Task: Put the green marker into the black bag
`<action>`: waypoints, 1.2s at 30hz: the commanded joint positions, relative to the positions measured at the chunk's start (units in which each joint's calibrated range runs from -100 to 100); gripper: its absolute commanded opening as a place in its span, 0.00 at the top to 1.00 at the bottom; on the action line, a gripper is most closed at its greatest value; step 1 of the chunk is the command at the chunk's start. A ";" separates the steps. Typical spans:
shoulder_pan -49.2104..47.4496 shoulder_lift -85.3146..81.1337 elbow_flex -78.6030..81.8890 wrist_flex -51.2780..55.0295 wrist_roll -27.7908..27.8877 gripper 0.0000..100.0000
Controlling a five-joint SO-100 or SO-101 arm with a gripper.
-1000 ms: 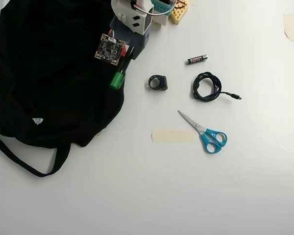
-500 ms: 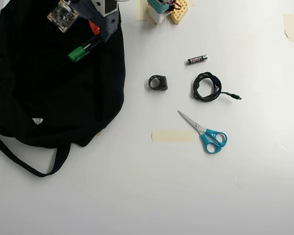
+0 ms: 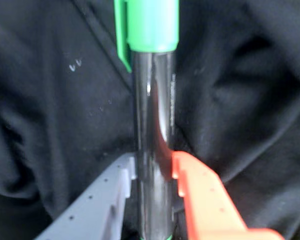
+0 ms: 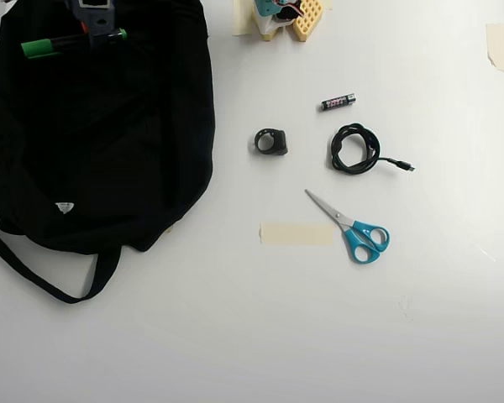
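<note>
One claw [image 3: 154, 175] clamped tight on the green marker [image 3: 152, 130], above the black bag [image 4: 109, 151].

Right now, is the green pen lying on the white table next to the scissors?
No, the gripper holds the green marker over the black bag, far from the scissors.

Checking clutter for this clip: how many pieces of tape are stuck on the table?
3: one beige strip left of the scissors, one at the top right edge, one at the top beside the arm's base. Others may hide beneath the black bag.
</note>
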 commanded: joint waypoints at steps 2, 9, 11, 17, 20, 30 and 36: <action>0.39 1.20 -1.65 -1.13 0.53 0.88; -1.55 0.37 -1.47 0.59 1.27 0.84; -3.27 -0.21 -2.28 4.04 0.12 0.88; -12.77 -8.51 -2.28 14.54 -2.14 0.98; -22.19 -18.39 -1.56 20.83 -2.82 0.98; -47.10 -49.34 33.84 10.24 -3.66 0.98; -51.14 -56.56 47.68 4.81 -3.66 0.98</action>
